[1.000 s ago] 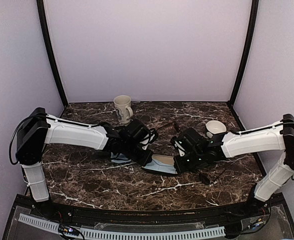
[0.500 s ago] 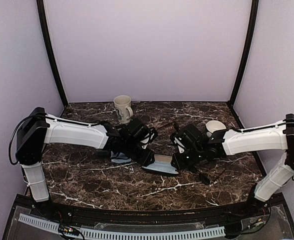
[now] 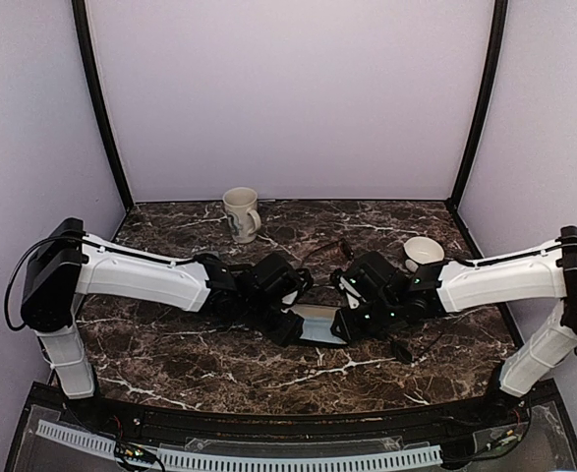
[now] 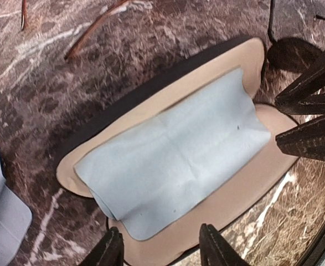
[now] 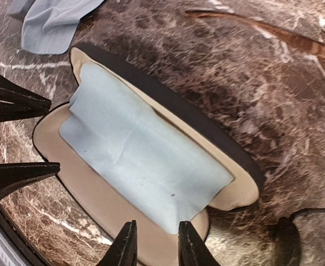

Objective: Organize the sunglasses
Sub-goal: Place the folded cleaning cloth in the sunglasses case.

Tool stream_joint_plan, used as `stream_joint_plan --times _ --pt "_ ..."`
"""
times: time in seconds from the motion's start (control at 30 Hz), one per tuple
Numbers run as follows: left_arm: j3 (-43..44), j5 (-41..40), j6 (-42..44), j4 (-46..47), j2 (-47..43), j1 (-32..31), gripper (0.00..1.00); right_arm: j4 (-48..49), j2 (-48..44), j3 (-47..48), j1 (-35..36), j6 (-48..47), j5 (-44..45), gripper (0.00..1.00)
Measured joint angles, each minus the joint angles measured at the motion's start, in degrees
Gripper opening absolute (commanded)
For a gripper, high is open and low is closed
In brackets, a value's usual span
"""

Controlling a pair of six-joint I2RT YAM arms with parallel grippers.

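On the dark marbled desk (image 3: 170,354), we see the left tool (image 4: 159,235) and right tool (image 5: 156,227) both released over an open case (image 4: 173,97).

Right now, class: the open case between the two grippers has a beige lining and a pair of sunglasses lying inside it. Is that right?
Not quite. The open case between the left gripper and right gripper does have a beige lining, but a pale blue cloth lies inside it, not sunglasses. The left wrist view shows this.
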Motion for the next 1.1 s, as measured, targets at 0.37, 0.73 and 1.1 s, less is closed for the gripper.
stream_joint_plan --times 0.37,0.73,1.1 --pt "-5.7 -1.7 -3.3 -0.2 -0.3 -3.0 0.44 3.1 1.3 -3.2 4.8 3.7 -0.6 0.23" --pt "-6.0 -2.4 -4.6 0.0 -0.3 -3.4 0.47 4.1 1.2 -3.3 4.9 4.3 -0.5 0.22" --pt "-1.6 -4.8 -3.1 -1.1 -0.3 -3.4 0.48 0.1 -8.3 -3.5 4.0 4.9 2.0 0.27"
